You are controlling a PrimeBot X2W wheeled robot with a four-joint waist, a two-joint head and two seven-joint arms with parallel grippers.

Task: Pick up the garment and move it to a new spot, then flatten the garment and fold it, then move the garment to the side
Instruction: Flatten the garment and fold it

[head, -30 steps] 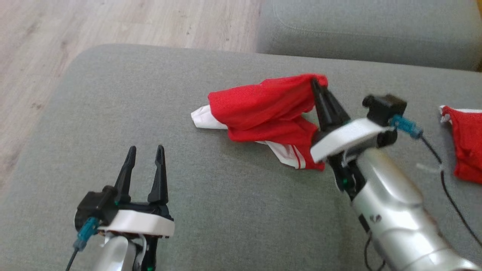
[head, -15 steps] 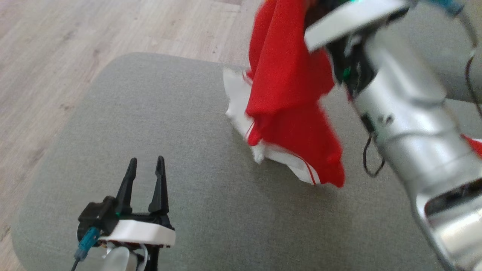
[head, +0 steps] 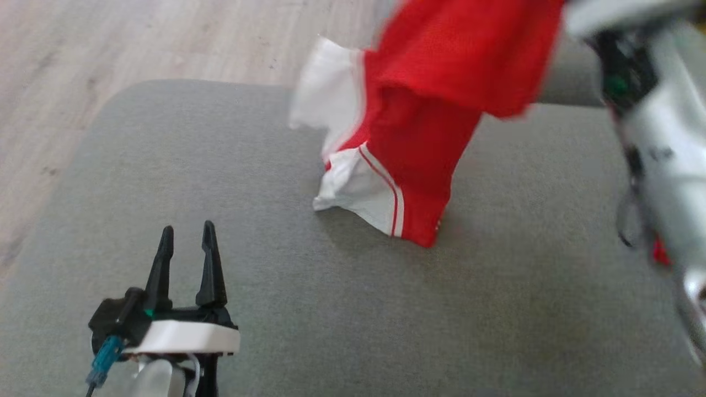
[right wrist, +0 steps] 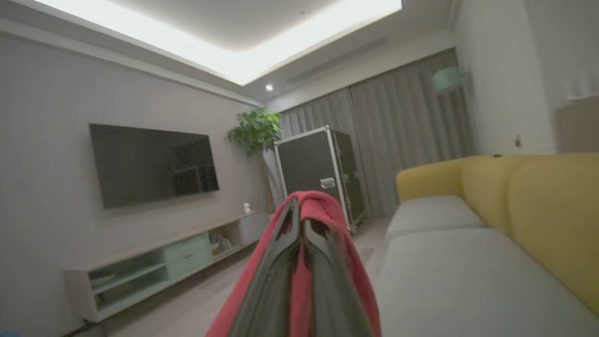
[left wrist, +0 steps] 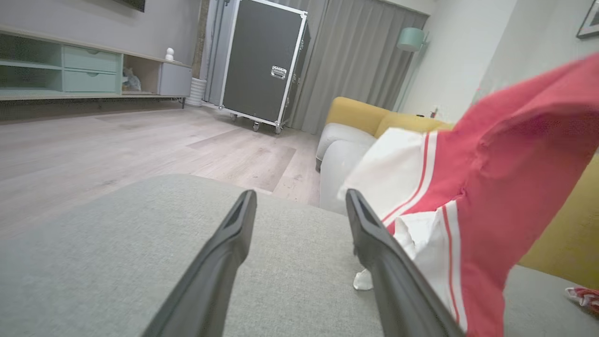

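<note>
**One garment up, first step under way**

One second ago the red garment [head: 436, 105] lay bunched on the grey seat [head: 265, 309], with the right jaws pinched on its upper edge. Now it hangs at length from those jaws, which the right arm [head: 662, 138] has lifted high. The head camera has shifted too, so part of the apparent move belongs to the view itself.

From the right wrist, the two dark fingers [right wrist: 276, 262] press together with red cloth caught between them and draped over their tips: the right jaws are clamped on the garment. Its white panel with thin red stripes [head: 358, 187] dangles lowest. Whether the bottom hem touches the seat or just clears it, I cannot tell.

The left arm [head: 165, 342] has kept its place near the front of the seat, its jaws apart and holding nothing, with the hanging cloth just beside one finger in the left wrist view.

By my judgement the pick-up is done and the carry to a new spot is in progress; flattening, folding and setting aside are all still ahead. A second scrap of red cloth [left wrist: 582, 296] lies further along the seat.

No brand, label or writing can be read on the garment, nor on the black wheeled case [left wrist: 262, 61] across the room.
</note>
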